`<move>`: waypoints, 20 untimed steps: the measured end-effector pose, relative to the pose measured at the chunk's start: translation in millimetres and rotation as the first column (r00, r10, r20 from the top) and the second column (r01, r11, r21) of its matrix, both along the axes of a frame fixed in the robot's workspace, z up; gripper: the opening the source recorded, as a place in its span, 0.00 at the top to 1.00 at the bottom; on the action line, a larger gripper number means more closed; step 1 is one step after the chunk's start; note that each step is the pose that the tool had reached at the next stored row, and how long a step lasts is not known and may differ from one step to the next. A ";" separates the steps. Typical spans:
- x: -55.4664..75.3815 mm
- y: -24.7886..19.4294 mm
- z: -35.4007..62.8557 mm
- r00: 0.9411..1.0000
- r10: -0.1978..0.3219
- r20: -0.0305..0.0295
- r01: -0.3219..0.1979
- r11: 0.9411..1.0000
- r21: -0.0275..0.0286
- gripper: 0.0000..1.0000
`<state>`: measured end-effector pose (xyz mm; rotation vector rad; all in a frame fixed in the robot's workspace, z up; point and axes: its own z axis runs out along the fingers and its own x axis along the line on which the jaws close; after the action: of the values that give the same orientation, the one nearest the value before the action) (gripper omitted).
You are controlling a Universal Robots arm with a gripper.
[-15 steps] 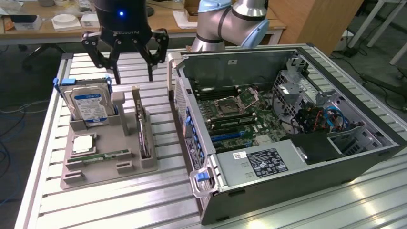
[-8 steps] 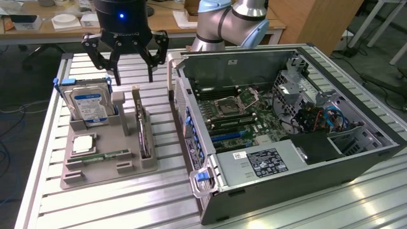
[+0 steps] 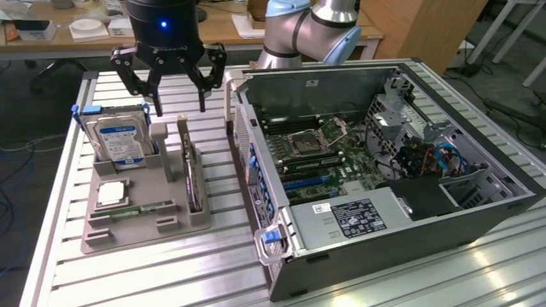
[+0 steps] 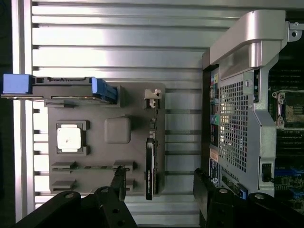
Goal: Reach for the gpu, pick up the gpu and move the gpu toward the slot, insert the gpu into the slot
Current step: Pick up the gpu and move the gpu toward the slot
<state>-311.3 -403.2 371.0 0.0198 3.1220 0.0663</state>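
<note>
While the tool (image 3: 180, 105) hangs spread wide and empty above the gpu (image 3: 194, 185), upright in its grey holder (image 3: 140, 192), the reach seems to call for jaws straddling the card's edge.

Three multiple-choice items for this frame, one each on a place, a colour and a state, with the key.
1. How does the gpu sit?
A. lying flat
B. on edge in the grey tray
C. held in mid-air

2. The hard drive has a label that is mainly:
A. blue
B. red
C. green

3. The gripper is:
A. shut on the gpu
B. shut on the hard drive
C. open, holding nothing

Key:
1 B, the card stands upright in the tray's holder.
2 A, blue print covers the drive's face.
3 C, the jaws stand apart above the tray with nothing between them.
</note>
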 end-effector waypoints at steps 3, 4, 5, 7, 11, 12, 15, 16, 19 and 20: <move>0.0 0.0 -1.2 1.000 0.000 0.000 0.000 1.000 0.000 0.32; 0.0 0.0 -1.7 1.000 0.000 0.000 0.000 1.000 0.000 0.32; 0.0 0.0 -2.1 1.000 0.000 0.000 0.000 1.000 0.000 0.32; 0.0 0.0 -2.9 1.000 0.000 0.000 0.000 1.000 0.000 0.32; 0.0 0.0 -4.6 1.000 0.000 0.000 0.000 1.000 0.000 0.32; 0.0 0.0 -5.0 1.000 0.000 0.000 0.000 1.000 0.000 0.32; 0.0 0.0 -6.2 1.000 0.000 0.000 0.000 1.000 0.000 0.32; 0.0 0.0 -6.6 1.000 0.000 0.000 0.000 1.000 0.000 0.32; 0.0 0.0 -7.8 1.000 0.000 0.000 0.000 1.000 0.000 0.32; 0.0 0.0 -8.3 1.000 0.000 0.000 0.000 1.000 0.000 0.32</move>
<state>-311.3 -403.2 362.8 0.0197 3.1220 0.0664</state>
